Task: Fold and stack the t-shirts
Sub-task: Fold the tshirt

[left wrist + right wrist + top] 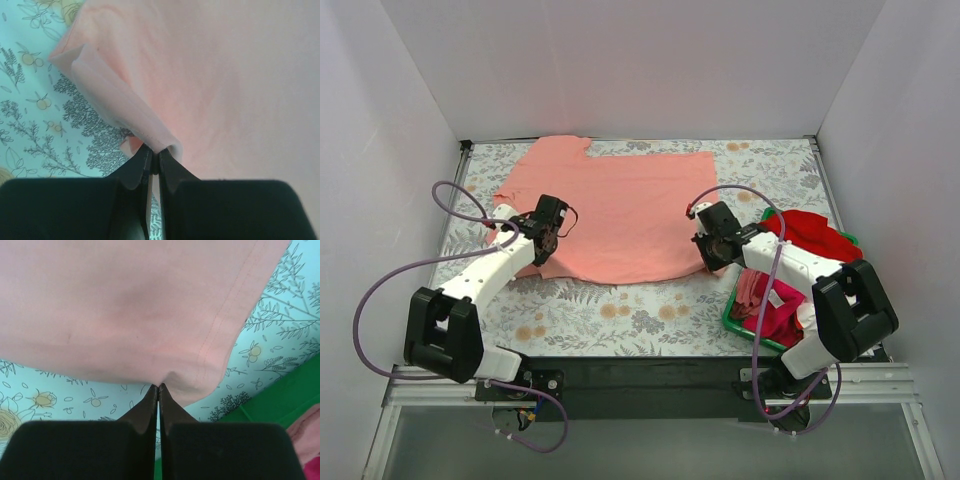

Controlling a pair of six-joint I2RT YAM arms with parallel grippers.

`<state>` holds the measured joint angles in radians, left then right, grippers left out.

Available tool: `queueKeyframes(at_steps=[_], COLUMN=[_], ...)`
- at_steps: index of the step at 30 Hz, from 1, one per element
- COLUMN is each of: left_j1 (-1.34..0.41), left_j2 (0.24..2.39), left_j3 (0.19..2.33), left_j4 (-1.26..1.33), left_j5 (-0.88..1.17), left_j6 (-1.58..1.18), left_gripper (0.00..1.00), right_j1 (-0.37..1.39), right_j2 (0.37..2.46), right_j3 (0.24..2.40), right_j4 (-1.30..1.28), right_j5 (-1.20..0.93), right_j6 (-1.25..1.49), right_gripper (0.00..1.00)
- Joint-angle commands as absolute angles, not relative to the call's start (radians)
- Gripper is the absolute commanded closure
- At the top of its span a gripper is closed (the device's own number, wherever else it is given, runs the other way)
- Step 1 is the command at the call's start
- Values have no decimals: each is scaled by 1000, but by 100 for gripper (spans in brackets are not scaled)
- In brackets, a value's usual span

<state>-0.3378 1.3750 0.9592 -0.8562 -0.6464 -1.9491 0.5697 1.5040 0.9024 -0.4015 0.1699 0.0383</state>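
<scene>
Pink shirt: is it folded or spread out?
Spread out: the pink shirt lies open on the table, bunched only where the left end effector and right end effector pinch its near edge.

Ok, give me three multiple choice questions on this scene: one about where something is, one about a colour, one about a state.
1. Where is the green basket? A) beside the right arm B) in the far left corner C) between the arms
2. What colour is the spread-out t-shirt? A) white B) salmon-pink C) blue
3. How do the two arms' jaws stand? A) both wide open B) both shut on the t-shirt's edge C) one open, one shut

Answers:
1 A: the basket sits at the right side of the table, by that arm.
2 B: pink cloth covers the table's middle.
3 B: each wrist view shows cloth pinched between closed jaws.
</scene>
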Motion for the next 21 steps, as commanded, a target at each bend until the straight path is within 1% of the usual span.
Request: queueKeyframes(at_steps=[1, 5, 16, 21], left_j1=[-339, -337, -305, -291], left_j2=[1407, 1456, 1574, 1617], left_j3=[1017, 1071, 1215, 1255], left_j4=[-786, -732, -707, -620], left_j5=[-719, -741, -793, -796], left_j6=[-1879, -1833, -1779, -1683], left_gripper=[100, 100, 100, 99], right_j1=[566, 566, 538, 520], right_j2=[1519, 1545, 1644, 1683], right_j3=[971, 1018, 1172, 1236], right_j4=[-387, -390, -393, -399], right_j5=[207, 219, 298, 333], right_j6=[15, 5, -21, -31], right_gripper=[99, 99, 99, 99])
